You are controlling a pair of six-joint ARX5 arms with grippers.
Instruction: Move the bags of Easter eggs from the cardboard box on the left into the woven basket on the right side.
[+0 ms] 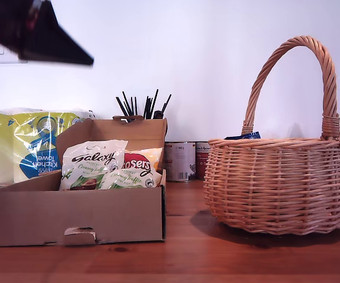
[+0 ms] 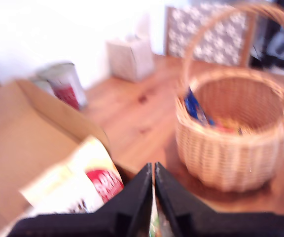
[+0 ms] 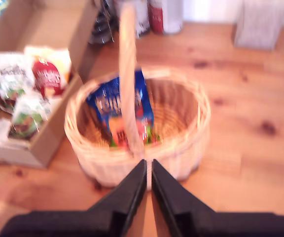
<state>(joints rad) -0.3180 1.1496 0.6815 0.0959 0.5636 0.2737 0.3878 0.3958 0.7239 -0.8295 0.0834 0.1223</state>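
- Judging from the pictures, the task is partly done: one dark blue bag [image 3: 120, 106] already lies inside the woven basket [image 1: 282, 183], leaning against its inner wall under the handle, and its blue corner shows above the rim in the exterior view.
- Something orange or red lies on the basket floor beside the blue bag; it may be another pouch, but the wrist views are too blurred to say.
- At least four bags are left in the cardboard box [image 1: 78, 215]: a large Galaxy bag [image 1: 90, 165] standing up, a second Galaxy bag [image 1: 128, 178] lying in front of it, a Maltesers bag [image 1: 141, 160] behind them, on the side of the box nearest the basket, and one more lying low by the front wall.
- My first gripper [image 2: 154, 197] hovers above the box edge that faces the basket. Its fingers are pressed almost together, and a thin green and pale sliver shows in the narrow gap. I cannot tell if this is a bag that they grasp or only something lying below.
- My second gripper [image 3: 148, 190] hangs above the desk [image 1: 188, 259] just beside the basket, its fingers clenched together on nothing.
- A dark arm part [image 1: 34, 32] shows high above the box in the exterior view; which arm it is I cannot say.
- Behind the box stand a kitchen towel pack [image 1: 31, 147] and some tins [image 1: 180, 160], which are not part of the task.
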